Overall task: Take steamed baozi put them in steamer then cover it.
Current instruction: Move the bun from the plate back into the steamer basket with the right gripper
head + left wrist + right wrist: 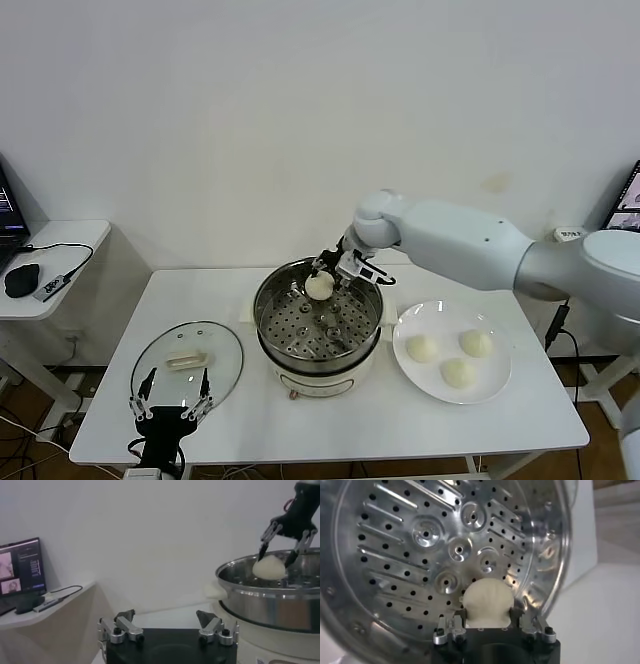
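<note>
My right end effector [330, 270] hung over the far rim of the steamer [268, 318], fingers closed on one baozi [319, 286]. Three more buns [458, 372] lay on the white plate [500, 385] beside it, and the cover [187, 362] rested flat on the counter [400, 425]. From my left wrist, my left end effector [167, 622] stood wide open, holding nothing. From my right wrist, the bun [487, 601] sat between my fingers [516, 616] above the perforated floor [425, 555].
</note>
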You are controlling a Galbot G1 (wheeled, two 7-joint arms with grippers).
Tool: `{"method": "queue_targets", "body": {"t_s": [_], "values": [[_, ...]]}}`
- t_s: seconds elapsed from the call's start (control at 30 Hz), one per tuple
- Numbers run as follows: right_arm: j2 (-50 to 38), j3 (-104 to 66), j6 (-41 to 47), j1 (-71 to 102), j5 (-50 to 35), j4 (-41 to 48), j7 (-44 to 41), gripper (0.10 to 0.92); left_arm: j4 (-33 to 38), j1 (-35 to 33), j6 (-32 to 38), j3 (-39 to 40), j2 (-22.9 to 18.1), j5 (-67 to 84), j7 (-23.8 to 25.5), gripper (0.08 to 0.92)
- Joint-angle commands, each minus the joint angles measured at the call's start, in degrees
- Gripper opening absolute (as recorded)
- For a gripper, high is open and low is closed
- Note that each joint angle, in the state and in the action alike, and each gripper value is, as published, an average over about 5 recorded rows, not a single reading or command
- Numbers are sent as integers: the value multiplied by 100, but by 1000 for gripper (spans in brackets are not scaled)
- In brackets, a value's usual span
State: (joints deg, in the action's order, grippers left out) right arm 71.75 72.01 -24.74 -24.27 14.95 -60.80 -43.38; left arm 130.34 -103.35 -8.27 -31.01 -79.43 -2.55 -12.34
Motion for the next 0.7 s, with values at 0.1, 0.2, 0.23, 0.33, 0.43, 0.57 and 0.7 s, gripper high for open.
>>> {"method": "queue_targets", "body": {"t_s": [0.1, 0.2, 0.23, 0.33, 0.43, 0.57, 0.7], "values": [[267, -51, -412, 166, 473, 382, 152, 568, 3, -2, 0, -7, 2, 0, -3, 823], [318, -82, -465, 170, 566, 450, 198, 610, 5, -9, 2, -5, -4, 0, -9, 823], [335, -91, -484, 167, 603, 482, 219, 637, 9, -11, 2, -2, -9, 0, -11, 823], [346, -86, -541, 131, 679, 535, 274, 723, 22, -18, 2, 12, -23, -4, -17, 823], [301, -44, -555, 22, 562, 452, 275, 792, 34, -22, 1, 25, -35, -9, -21, 823], [64, 89, -243, -353, -262, -23, 10, 820, 58, -38, 0, 30, -32, -9, -19, 823], [-461, 249, 564, -907, -1318, -858, -567, 822, 103, -61, -5, 25, -8, 8, -9, 823]]}}
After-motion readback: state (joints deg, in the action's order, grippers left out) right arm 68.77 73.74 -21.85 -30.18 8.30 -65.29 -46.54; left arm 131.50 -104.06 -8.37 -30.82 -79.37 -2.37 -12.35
